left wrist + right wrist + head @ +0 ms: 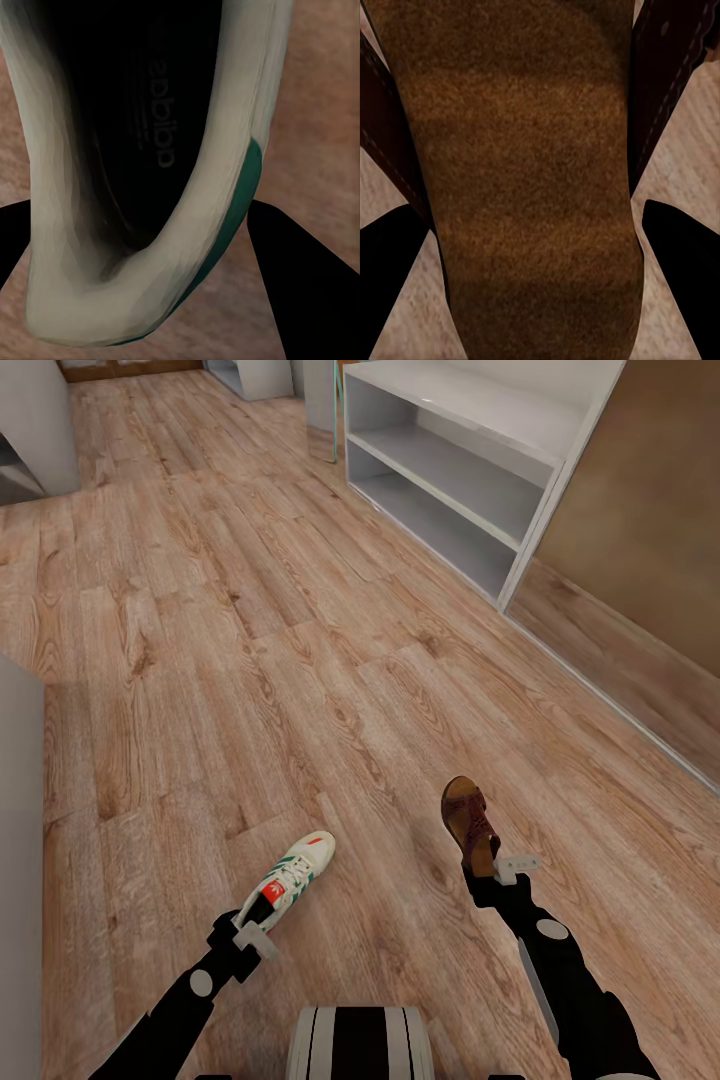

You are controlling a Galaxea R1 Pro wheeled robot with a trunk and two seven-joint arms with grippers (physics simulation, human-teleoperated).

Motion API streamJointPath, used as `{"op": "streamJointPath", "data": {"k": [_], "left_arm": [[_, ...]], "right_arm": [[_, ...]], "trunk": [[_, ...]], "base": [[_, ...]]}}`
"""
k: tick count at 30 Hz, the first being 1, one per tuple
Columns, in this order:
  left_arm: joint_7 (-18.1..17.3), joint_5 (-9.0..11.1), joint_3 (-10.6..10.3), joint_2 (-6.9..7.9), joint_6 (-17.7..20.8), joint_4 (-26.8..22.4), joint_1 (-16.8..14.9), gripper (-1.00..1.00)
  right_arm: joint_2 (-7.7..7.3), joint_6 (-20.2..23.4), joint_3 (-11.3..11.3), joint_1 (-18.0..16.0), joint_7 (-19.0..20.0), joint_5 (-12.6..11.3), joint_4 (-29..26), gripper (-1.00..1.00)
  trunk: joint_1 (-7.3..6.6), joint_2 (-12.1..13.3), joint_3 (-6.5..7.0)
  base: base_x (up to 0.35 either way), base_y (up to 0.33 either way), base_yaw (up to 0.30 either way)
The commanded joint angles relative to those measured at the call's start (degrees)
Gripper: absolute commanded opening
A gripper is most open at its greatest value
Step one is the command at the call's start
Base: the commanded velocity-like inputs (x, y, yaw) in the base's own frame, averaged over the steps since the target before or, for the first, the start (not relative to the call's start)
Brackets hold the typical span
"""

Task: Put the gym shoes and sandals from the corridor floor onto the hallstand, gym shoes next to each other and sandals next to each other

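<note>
A corridor floor (250, 660) of light brown wood planks was seen running away from the robot, with a pale grey hallstand (470, 470) standing against the right-hand wall at the far end.

Nearest the robot, two shoes were carried, one at each arm. At the left gripper (250, 932) a cream gym shoe (290, 880) with green stripes and a red tongue label was held by its heel end, toe pointing away. In the left wrist view the heel collar of the shoe (187, 225) was seen between the dark fingers (315, 285), pinched between them. At the right gripper (497, 872) a dark brown sandal (470, 825) was held by its heel; in the right wrist view its tan insole (521, 180) lay between the fingers (682, 262), which pressed in on it from both sides.

One gym shoe and one sandal were counted; two open shelves were counted in the hallstand, both bare as far as could be seen.

The carrying step was judged to be in hand, with both shoes gripped and the rack well apart from them, ahead and to the right. The next move would call for an approach to the hallstand, so that each shoe could be set on a shelf with room left beside it for its partner.
</note>
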Motion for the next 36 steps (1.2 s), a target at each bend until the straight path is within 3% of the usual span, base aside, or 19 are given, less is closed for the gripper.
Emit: {"op": "streamJointPath", "data": {"k": [1,8,26,27,29,31,32,36], "left_arm": [[-0.2,-0.4,-0.1,0.04,0.2,-0.1,0.0,-1.00],[-0.3,-0.3,0.0,0.04,0.3,-0.1,0.0,-1.00],[-0.3,0.2,0.9,0.05,0.7,-0.1,-0.1,-1.00],[-0.3,0.7,3.0,0.01,0.7,-0.1,-0.1,-1.00],[-0.6,4.0,7.8,0.01,0.4,-0.1,-0.1,-1.00],[-0.6,4.8,8.3,0.02,0.4,0.0,-0.1,-1.00],[-0.6,9.4,9.9,0.15,0.1,0.5,0.0,-1.00],[-0.8,14.7,11.1,0.38,-0.1,0.8,0.0,-1.00]], "right_arm": [[0.03,0.3,-0.1,0.0,0.4,0.6,-0.1,-1.00],[0.03,0.2,-0.1,0.0,0.4,0.6,-0.1,-1.00],[-0.06,0.0,-0.1,0.0,0.4,0.7,0.0,-1.00],[-0.01,0.0,-0.1,0.0,0.4,0.6,-0.1,-1.00],[0.03,0.0,-0.1,0.0,0.4,0.5,-0.9,-1.00],[0.03,0.0,-0.1,0.0,0.4,0.5,-1.0,-1.00],[0.03,0.0,-0.1,0.0,0.4,0.6,-1.0,-1.00],[-0.01,0.0,-0.1,0.0,0.4,0.6,-1.0,-1.00]], "trunk": [[-0.01,0.0,-0.03],[-0.01,0.0,-0.03],[-0.47,0.2,3.95],[-0.50,0.2,4.18],[-0.55,0.3,4.62],[-0.60,0.3,5.06],[-0.63,0.3,5.29],[-0.73,0.4,6.39]], "base": [[0.000,0.000,0.000],[0.000,0.000,0.000],[0.000,0.000,0.000],[0.000,0.000,0.000],[0.000,0.000,0.000],[0.000,0.000,0.000],[0.000,0.000,0.000],[0.000,0.000,0.000]]}}
